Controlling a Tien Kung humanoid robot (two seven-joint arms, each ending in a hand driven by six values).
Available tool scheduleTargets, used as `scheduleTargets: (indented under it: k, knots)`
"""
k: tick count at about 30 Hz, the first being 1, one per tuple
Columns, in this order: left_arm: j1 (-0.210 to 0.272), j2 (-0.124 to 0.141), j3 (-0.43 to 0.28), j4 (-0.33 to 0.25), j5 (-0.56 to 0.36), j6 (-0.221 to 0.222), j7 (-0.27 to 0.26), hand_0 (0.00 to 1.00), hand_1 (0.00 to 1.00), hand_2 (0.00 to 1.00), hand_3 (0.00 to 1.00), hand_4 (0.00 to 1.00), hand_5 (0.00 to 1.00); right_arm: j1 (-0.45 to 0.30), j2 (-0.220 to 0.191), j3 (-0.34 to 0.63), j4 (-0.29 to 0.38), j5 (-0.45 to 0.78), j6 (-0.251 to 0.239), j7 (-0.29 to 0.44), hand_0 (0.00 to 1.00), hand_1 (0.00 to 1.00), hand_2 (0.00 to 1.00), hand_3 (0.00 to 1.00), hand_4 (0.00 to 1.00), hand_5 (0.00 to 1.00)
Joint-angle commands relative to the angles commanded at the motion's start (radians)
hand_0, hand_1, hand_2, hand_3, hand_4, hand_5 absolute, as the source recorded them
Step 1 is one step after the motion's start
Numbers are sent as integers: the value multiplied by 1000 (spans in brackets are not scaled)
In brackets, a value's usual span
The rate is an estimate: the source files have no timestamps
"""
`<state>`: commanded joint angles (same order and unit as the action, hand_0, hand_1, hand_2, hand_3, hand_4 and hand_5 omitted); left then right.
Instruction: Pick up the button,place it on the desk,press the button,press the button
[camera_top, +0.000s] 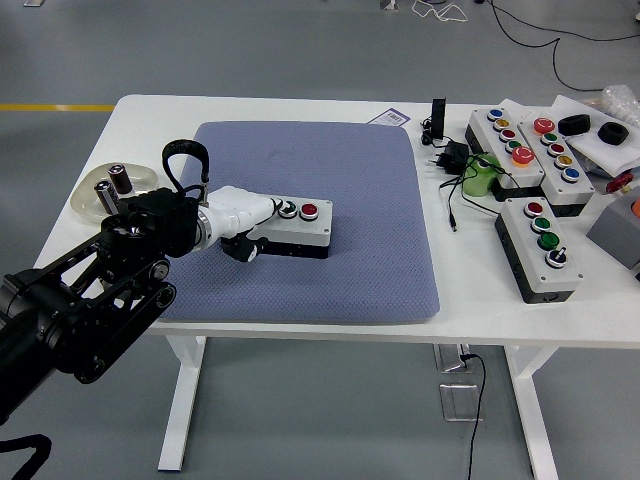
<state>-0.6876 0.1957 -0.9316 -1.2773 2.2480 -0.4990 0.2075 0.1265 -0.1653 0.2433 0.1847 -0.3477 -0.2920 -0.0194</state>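
A white button box (305, 228) with a black base lies on the blue-grey mat (340, 150), left of its middle. A green button (288, 210) and a red button (309, 211) show on its top. My left hand (262, 212), white with dark finger pads, lies over the box's left end. Its fingers stretch flat across the top and the tips reach the green button. The thumb (240, 249) hangs at the box's front left corner. The left end of the box is hidden under the hand. The right arm does not show.
A shallow dish (92, 200) with small cylinders stands at the table's left edge, close behind my forearm. Several more button boxes (540, 262) sit at the right, with a black plug adapter (452, 155), cables and a green object (480, 180).
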Motion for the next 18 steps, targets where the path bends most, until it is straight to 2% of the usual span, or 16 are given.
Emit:
scheduleTargets:
  k: [5, 9, 13, 18]
  knots:
    - [-6, -9, 13, 0, -64, 116, -31, 59, 2, 48, 909, 460, 2, 0, 0, -2, 0, 1, 0, 0, 637, 532, 554, 635, 235, 244]
    - [-13, -19, 32, 8, -80, 174, -41, 53, 2, 41, 897, 462, 2, 1, 0, 1, 0, -1, 0, 0, 637, 532, 554, 635, 235, 244]
    - [-25, -27, 53, 21, -86, 185, -43, 49, 2, 40, 895, 455, 2, 1, -1, 1, 0, -1, 0, 0, 638, 532, 554, 635, 235, 243]
    - [-35, -32, 68, 53, -82, 160, -35, 49, 2, 42, 896, 456, 2, 2, -1, 2, 0, -2, 0, 0, 638, 532, 553, 635, 235, 243]
